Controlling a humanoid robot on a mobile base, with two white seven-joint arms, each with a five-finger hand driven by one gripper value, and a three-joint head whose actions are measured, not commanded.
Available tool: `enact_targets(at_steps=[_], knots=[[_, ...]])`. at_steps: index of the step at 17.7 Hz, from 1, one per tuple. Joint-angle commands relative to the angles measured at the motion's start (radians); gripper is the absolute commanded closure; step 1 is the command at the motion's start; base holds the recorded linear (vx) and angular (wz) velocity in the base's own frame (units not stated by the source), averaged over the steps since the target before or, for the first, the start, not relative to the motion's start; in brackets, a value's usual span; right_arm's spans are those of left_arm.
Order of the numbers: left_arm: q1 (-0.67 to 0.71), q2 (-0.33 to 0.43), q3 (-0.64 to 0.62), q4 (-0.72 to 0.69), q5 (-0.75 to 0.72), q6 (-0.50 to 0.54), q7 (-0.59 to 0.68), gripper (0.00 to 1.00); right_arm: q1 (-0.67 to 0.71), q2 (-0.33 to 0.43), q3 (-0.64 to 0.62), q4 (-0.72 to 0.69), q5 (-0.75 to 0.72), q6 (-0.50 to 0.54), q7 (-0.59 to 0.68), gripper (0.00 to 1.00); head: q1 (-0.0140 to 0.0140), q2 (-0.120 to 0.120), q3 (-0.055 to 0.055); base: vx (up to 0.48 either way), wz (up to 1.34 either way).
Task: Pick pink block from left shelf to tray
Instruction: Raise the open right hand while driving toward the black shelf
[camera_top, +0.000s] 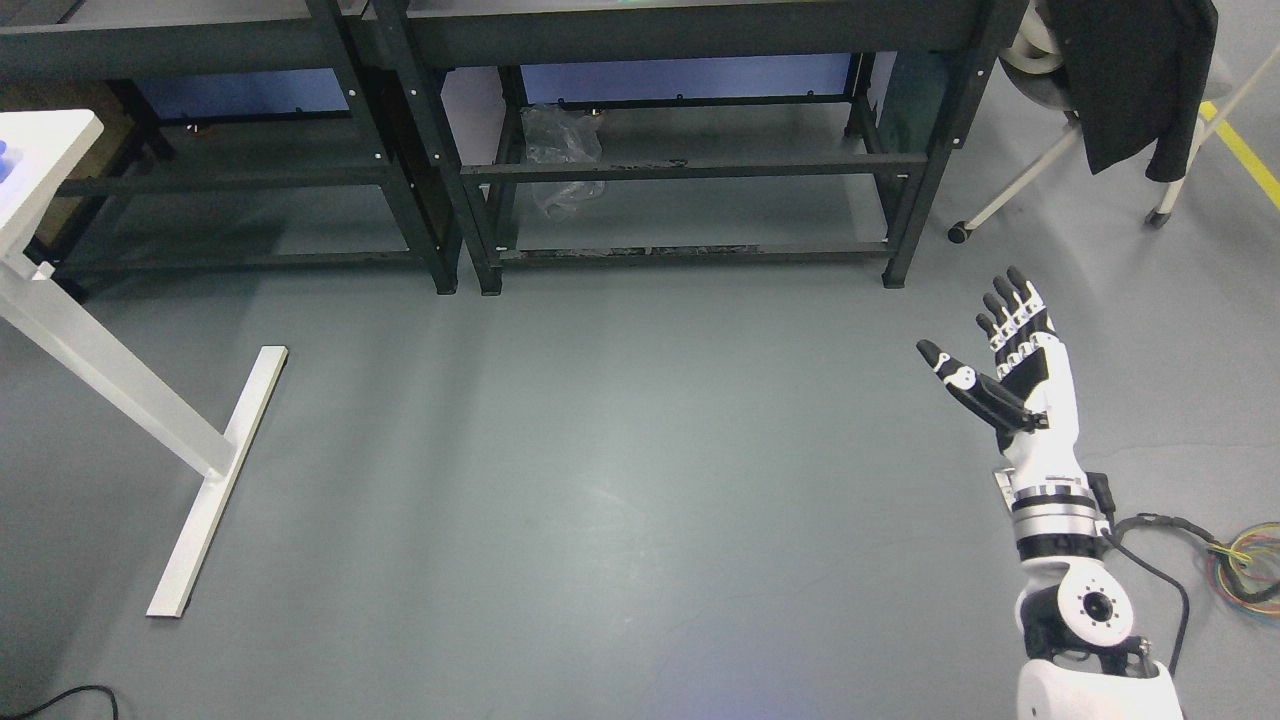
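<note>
My right hand (985, 335) is raised over the grey floor at the right side of the head view, fingers straight and thumb spread, holding nothing. Its arm comes up from the lower right corner. No pink block or tray shows in this view. My left arm is out of view.
Two dark metal racks (690, 170) stand along the back, with a crumpled clear plastic bag (562, 160) on a low shelf. A white table (40, 160) with a slanted leg and floor foot (215, 480) stands at left. A chair with a black jacket (1140, 80) is at upper right. Coloured cables (1245, 570) lie at right.
</note>
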Motion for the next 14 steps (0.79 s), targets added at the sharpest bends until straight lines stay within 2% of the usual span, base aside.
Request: enact_targets(at_steps=[1, 4, 10, 12, 14], knots=[[-0.029, 0.017, 0.000, -0.017, 0.000, 0.000, 0.001, 0.00, 0.032, -0.017, -0.002, -0.001, -0.001, 0.000, 0.002, 0.00, 0.0000, 0.000, 0.000, 0.000, 0.00], [-0.029, 0.017, 0.000, -0.017, 0.000, 0.000, 0.001, 0.00, 0.032, -0.017, -0.028, 0.001, -0.002, 0.003, 0.001, 0.00, 0.0000, 0.000, 0.000, 0.000, 0.00], [-0.031, 0.017, 0.000, -0.017, 0.000, 0.000, 0.001, 0.00, 0.033, -0.017, -0.031, -0.009, 0.022, -0.065, 0.002, 0.00, 0.0000, 0.000, 0.000, 0.000, 0.00], [-0.031, 0.017, 0.000, -0.017, 0.000, 0.000, 0.001, 0.00, 0.032, -0.017, -0.033, -0.010, 0.175, -0.069, -0.008, 0.00, 0.0000, 0.000, 0.000, 0.000, 0.00], [-0.029, 0.017, 0.000, -0.017, 0.000, 0.000, 0.001, 0.00, 0.024, -0.017, -0.054, -0.013, 0.403, -0.062, -0.024, 0.01, 0.0000, 0.000, 0.000, 0.000, 0.00]])
